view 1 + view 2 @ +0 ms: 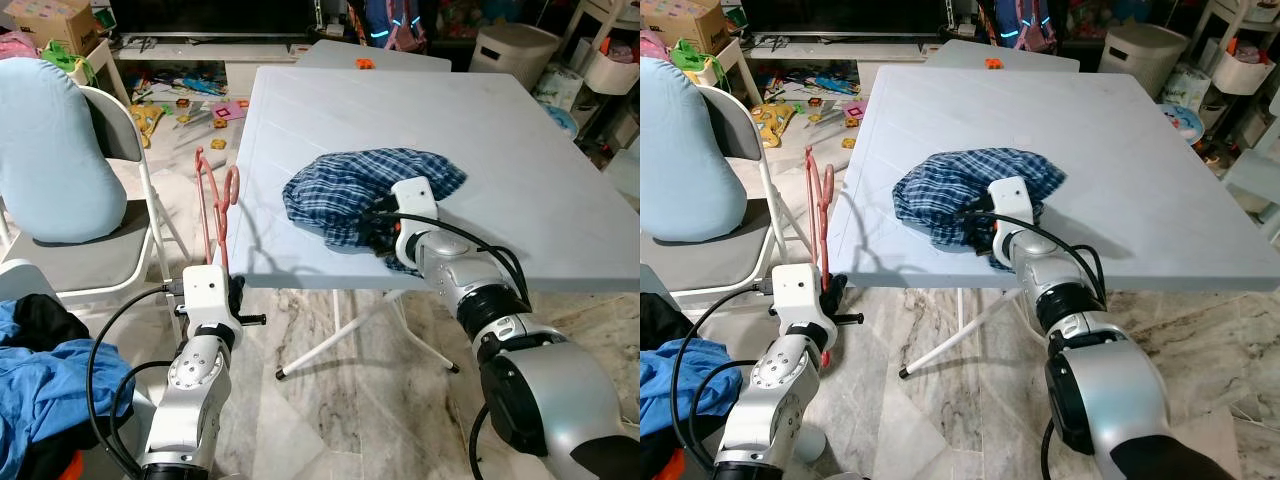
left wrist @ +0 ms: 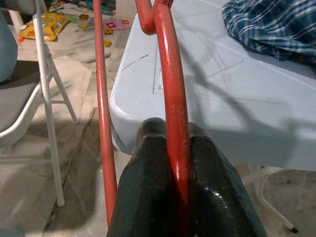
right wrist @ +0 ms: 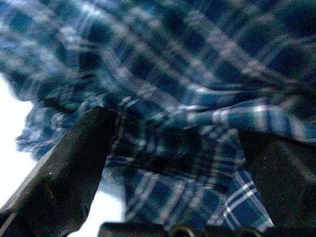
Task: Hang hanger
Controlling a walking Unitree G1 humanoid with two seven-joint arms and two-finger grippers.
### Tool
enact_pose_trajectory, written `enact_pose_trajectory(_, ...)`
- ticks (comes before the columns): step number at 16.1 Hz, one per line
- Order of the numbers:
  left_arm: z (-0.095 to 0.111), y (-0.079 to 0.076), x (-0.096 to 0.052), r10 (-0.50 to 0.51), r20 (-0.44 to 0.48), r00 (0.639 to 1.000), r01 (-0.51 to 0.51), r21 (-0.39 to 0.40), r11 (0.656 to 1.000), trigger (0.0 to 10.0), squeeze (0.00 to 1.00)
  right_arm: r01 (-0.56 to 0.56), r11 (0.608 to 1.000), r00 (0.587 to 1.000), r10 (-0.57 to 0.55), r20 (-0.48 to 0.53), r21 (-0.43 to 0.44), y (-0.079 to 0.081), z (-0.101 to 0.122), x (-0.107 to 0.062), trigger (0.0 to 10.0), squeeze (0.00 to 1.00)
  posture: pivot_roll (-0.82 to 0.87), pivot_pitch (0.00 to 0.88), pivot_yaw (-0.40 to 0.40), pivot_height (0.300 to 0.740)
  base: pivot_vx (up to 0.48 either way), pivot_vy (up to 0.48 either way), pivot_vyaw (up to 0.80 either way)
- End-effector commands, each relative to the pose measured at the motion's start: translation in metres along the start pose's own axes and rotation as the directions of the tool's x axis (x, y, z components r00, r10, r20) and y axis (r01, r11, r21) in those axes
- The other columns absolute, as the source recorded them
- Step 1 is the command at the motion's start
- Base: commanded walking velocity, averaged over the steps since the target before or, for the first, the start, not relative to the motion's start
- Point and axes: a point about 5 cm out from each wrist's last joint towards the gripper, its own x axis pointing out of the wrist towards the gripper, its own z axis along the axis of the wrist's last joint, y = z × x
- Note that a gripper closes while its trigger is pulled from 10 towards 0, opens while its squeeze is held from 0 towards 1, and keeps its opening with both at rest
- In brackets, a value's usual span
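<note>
A red plastic hanger [image 1: 215, 205] stands upright beside the table's left edge, its hook [image 1: 233, 185] near table height. My left gripper [image 2: 170, 182] is shut on the hanger's shoulder arm, just below the table corner [image 1: 232, 275]. A crumpled blue plaid garment [image 1: 360, 190] lies on the pale blue table [image 1: 480, 130] near the front edge. My right gripper [image 3: 173, 163] is pushed into the near side of the cloth, its two black fingers [image 3: 74, 158] spread wide with fabric between them.
A white folding chair [image 1: 120, 250] with a light blue cushion [image 1: 50, 150] stands left of the table. Blue clothes [image 1: 50, 380] are heaped at lower left. Toys litter the floor [image 1: 185, 100] behind. Bins and shelves [image 1: 590, 70] crowd the right rear.
</note>
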Motion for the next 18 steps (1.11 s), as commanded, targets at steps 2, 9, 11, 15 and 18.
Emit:
enact_pose_trajectory(2,0.002,-0.001,-0.001,0.006,0.005,1.0,-0.006,-0.009,1.0,10.0,0.0,0.214,0.977,0.965,-0.209,0.157,-0.01,-0.018,0.04,-0.003,10.0,1.0,0.11,0.051,-0.06,0.74,0.0,0.0,0.0)
enact_pose_trajectory(9,0.012,-0.007,-0.003,-0.015,0.097,0.995,0.003,0.121,0.993,10.0,0.0,0.035,0.999,0.955,-0.023,0.296,-0.035,-0.014,0.038,-0.006,10.0,0.93,0.1,0.054,-0.063,0.74,0.0,0.0,0.0)
enact_pose_trajectory(11,0.02,-0.011,-0.006,-0.048,0.159,0.986,0.022,0.163,0.986,10.0,0.0,0.068,0.997,0.937,-0.053,0.344,-0.03,-0.039,0.016,-0.016,10.0,0.56,0.07,0.06,-0.051,0.74,0.0,0.0,0.0)
enact_pose_trajectory(15,0.044,-0.037,-0.013,-0.187,0.266,0.946,0.104,0.296,0.95,10.0,0.0,0.115,0.992,0.901,-0.125,0.416,0.048,-0.062,-0.021,-0.045,10.0,0.0,0.04,0.06,-0.036,0.74,0.0,0.0,0.0)
enact_pose_trajectory(18,0.041,-0.046,-0.012,-0.252,0.238,0.938,0.162,0.342,0.926,10.0,0.0,0.092,0.996,0.904,-0.091,0.419,0.019,-0.056,-0.037,-0.055,10.0,0.0,0.03,0.054,-0.023,0.74,0.0,0.0,0.0)
